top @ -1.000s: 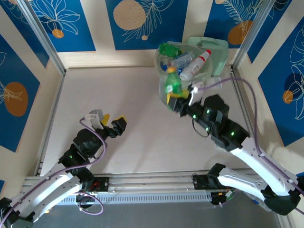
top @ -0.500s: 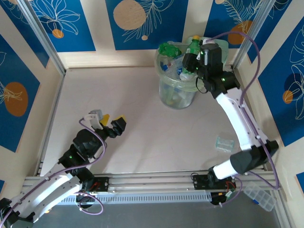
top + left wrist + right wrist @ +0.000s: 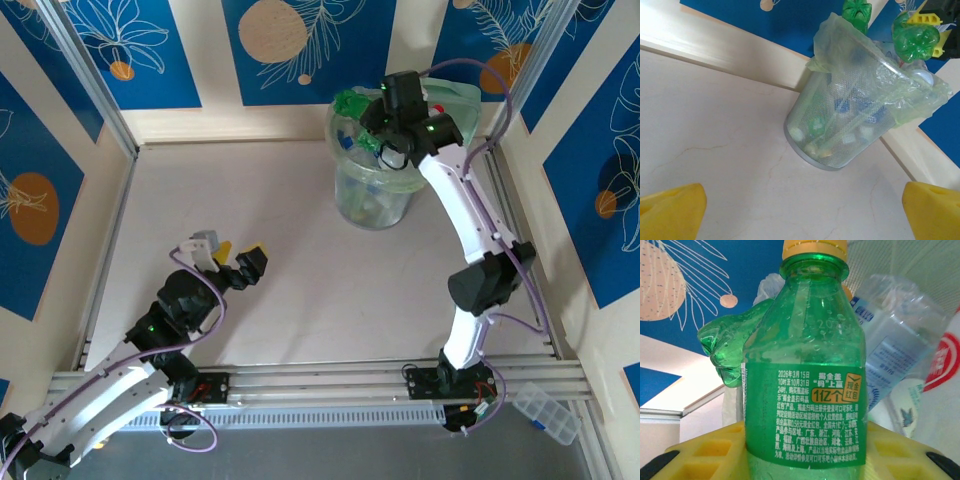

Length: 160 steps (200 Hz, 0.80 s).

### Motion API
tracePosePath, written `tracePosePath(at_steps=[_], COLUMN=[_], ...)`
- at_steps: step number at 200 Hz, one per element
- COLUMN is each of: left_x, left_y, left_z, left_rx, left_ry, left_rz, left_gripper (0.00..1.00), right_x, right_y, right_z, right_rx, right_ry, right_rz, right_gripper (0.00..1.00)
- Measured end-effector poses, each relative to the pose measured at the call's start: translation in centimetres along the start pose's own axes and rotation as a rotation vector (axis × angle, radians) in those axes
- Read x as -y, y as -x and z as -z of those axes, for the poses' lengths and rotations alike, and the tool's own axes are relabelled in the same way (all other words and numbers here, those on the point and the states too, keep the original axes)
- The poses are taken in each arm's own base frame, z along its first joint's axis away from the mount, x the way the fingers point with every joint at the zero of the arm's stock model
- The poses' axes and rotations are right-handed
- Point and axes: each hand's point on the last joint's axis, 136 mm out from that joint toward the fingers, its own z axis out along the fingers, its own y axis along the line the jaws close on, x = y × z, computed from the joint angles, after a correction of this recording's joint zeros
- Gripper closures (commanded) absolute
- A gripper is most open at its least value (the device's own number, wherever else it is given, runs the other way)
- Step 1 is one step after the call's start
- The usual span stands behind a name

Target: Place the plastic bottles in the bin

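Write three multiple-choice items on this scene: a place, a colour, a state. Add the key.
1. Where is the green bottle in the right gripper? A) above the bin B) inside a drawer C) on a shelf
2. What colour is its cap? A) red B) yellow C) blue
3. How does the left gripper stand? A) shut on a bottle B) shut, empty C) open, empty
Key: 1 A, the top view shows it over the bin's mouth; 2 B, the right wrist view shows a yellow cap; 3 C, its fingers stand apart, nothing between.
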Motion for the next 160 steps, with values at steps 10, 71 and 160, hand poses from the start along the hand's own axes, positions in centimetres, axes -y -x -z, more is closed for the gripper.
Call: tracePosePath(at_steps=[10,71,160], left_x=[0.0,-0.5,-0.8], left_y=[0.0,0.1,0.8], left_z=[0.0,0.2,0.6], left_rx=[0.0,0.007,0.037], left_ry=[0.0,0.023,0.043], left_rz=[0.0,-0.002,0.001], left_gripper=[0.0,0.0,0.0], right_x=[0.1,1.2,2.0], right_y=[-0.4,-1.8,-2.0], right_z=[-0.4,-0.5,0.3], right_rx=[-0.009,0.037,0.03], right_ry=[-0.032,-0.133,-0.163], right_rz=[-0.025,-0.099,-0.056], right_gripper=[0.64,0.41,0.13])
